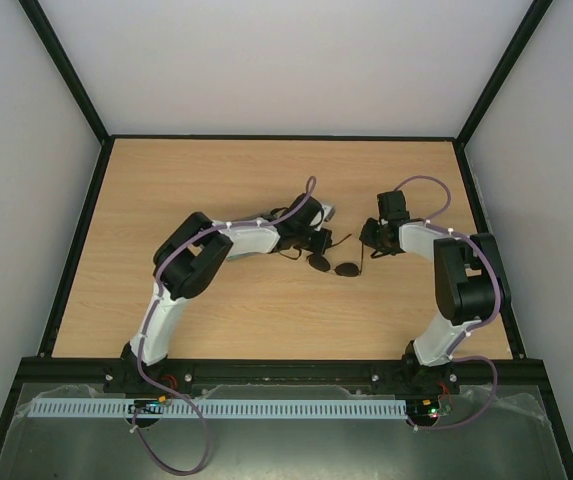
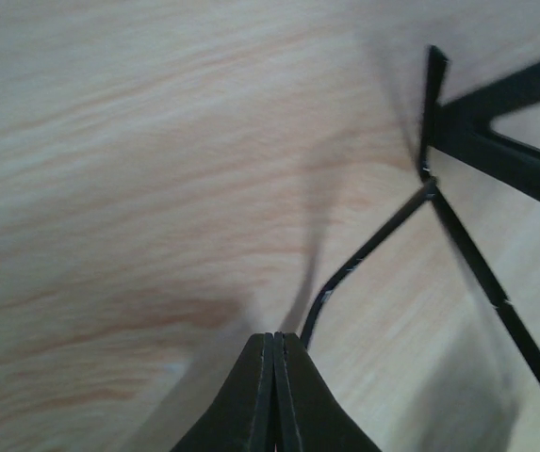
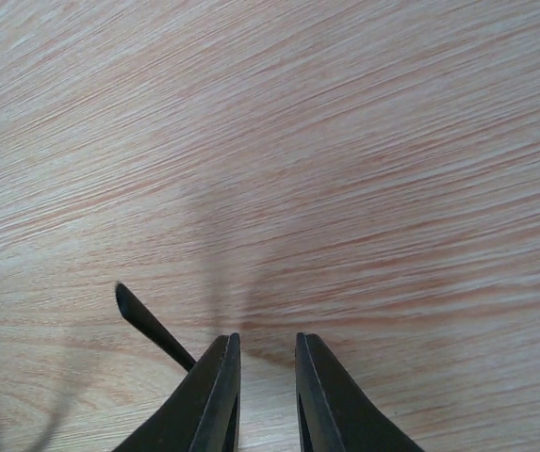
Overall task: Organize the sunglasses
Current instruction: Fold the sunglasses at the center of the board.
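Left gripper (image 2: 274, 341) is clenched beside a temple; right gripper (image 3: 266, 344) is slightly parted, empty. Sunglasses (image 1: 346, 269) are judged light, flimsy; best gripped near hinge.

A light wood table (image 1: 266, 310) has a black rim (image 1: 286, 137), white walls (image 1: 266, 60) around it, and a white slotted strip (image 1: 266, 409) along its near edge.

R gripper (image 3: 266, 339): jaws slightly apart, narrow gap w/ bare wood showing thru. Slim dark temple arm of the sunglasses (image 3: 152, 327) pokes out from behind one finger (image 3: 215, 395), tip free. Table (image 3: 345, 141): light wood grain, soft shadows nr the fingers.
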You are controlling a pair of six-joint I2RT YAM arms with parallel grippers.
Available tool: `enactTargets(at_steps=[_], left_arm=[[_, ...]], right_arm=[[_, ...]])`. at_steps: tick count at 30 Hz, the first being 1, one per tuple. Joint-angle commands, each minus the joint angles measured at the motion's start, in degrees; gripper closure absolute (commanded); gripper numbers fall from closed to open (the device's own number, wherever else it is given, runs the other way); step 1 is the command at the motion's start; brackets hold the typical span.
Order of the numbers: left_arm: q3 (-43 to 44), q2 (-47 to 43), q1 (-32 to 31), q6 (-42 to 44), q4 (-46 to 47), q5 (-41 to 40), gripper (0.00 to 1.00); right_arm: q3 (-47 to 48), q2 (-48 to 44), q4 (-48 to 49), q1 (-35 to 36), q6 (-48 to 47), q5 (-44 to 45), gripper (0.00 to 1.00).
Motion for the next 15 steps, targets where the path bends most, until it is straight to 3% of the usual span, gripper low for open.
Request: enactTargets(at_steps=[1, 12, 15], left_arm=[[0.4, 0.5, -0.9, 2.7, 1.6, 8.3, 0.98], [0.1, 0.5, -1.8, 5.4, 2.8, 19.6, 0.98], [-1.4, -1.8, -1.4, 5.1, 2.9, 17.0, 0.98]], right_arm=[[-0.3, 2.5, -3.1, -0.3, 0.5, -1.9, 0.82], [-0.4, 2.7, -2.6, -0.3, 0.6, -2.9, 0.82], [-0.4, 2.5, -2.7, -0.2, 0.7, -2.8, 0.82]])
